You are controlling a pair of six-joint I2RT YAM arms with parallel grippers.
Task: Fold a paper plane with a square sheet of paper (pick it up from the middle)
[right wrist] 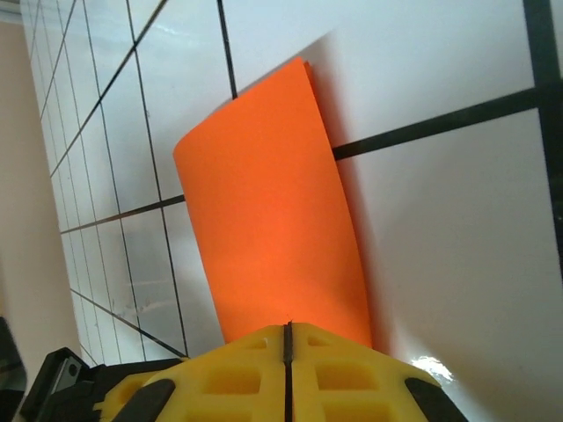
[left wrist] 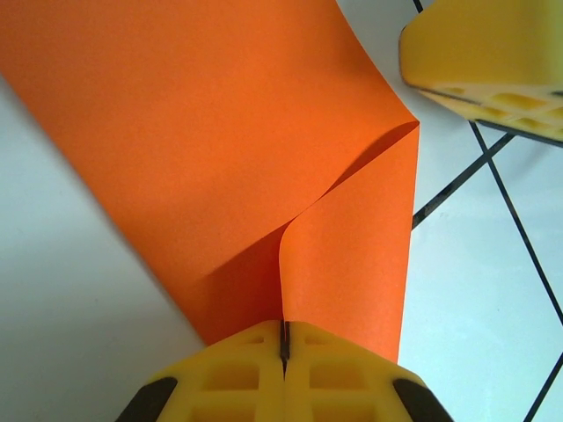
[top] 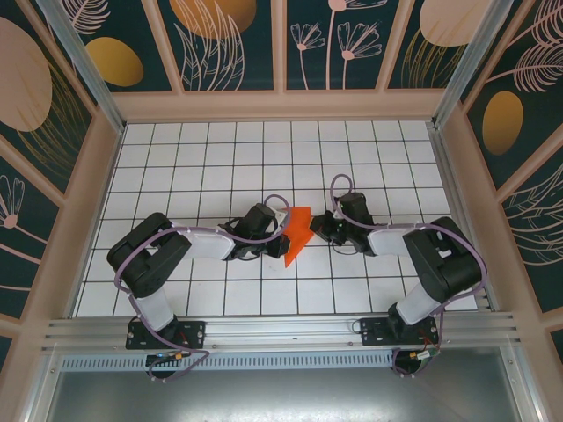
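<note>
The sheet of paper point(top: 299, 233) is bright orange and partly folded into a pointed shape, held just above the middle of the white gridded table. My left gripper point(top: 281, 231) meets it from the left and my right gripper point(top: 317, 226) from the right. In the left wrist view a curled flap of the paper point(left wrist: 264, 141) runs into the seam of my left gripper point(left wrist: 283, 327), which is shut on it. The right gripper's yellow finger point(left wrist: 484, 53) shows beyond the paper. In the right wrist view my right gripper point(right wrist: 288, 330) is slightly open at a doubled strip of the paper point(right wrist: 273, 220).
Patterned walls point(top: 281, 44) with wooden frames close in the table point(top: 220, 149) at the back and both sides. An aluminium rail point(top: 281, 332) runs along the near edge by the arm bases. Bare tiles lie all round the two grippers.
</note>
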